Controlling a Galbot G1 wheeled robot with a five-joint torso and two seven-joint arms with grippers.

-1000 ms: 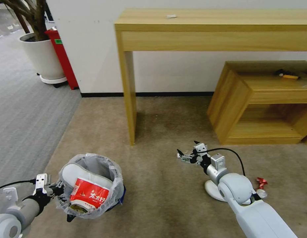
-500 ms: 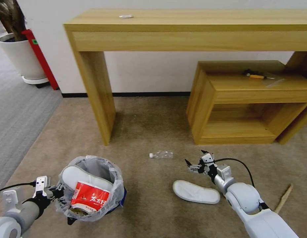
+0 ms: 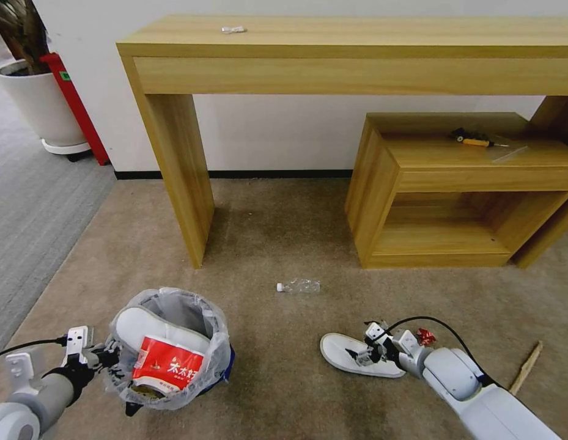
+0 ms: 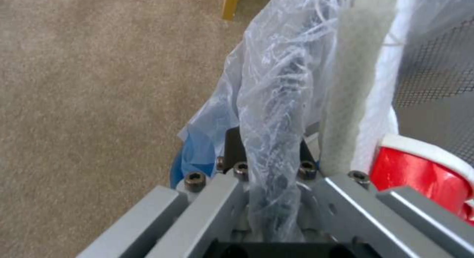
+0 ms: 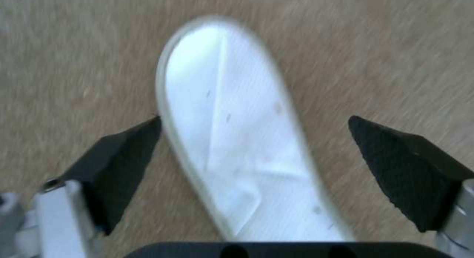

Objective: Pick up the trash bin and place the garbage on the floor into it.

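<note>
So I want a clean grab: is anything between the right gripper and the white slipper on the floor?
Nothing visible. The right gripper hangs open directly over the white slipper, one finger on each side, with bare floor around it. The red wrapper lies off to the side.

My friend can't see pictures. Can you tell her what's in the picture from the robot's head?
The right gripper is open just over a white slipper on the beige carpet, while the left gripper holds the bag-lined rim of a trash bin with another slipper and a red cup inside. A clear bottle, red wrapper and wooden stick lie nearby.
</note>
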